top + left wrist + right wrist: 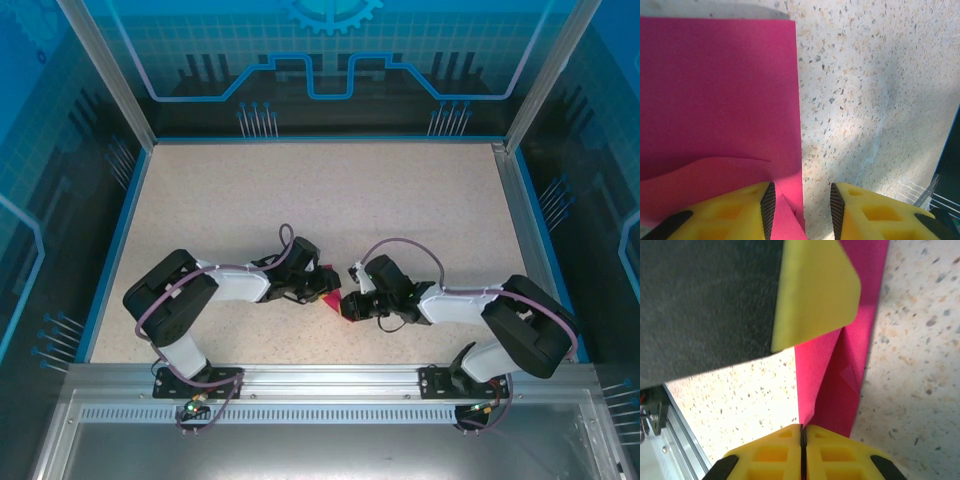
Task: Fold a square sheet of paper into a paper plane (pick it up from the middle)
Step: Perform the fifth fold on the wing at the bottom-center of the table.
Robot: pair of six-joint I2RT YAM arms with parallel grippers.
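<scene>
Bench (330, 200), six o'clock: right fingers (801, 435) clench a fold of the square sheet of paper (715, 100); left fingers (769, 202) released, astride its edge.

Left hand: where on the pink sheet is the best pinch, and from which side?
Take the raised near corner of the pink sheet, which already sits inside the open left hand. Come in low from the sheet's near edge. Elsewhere the sheet has a raised fold, pinched by the right fingers.

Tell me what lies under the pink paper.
The speckled tabletop runs up to the edges of the pink paper, which rests on it. The part beneath the sheet is covered.
</scene>
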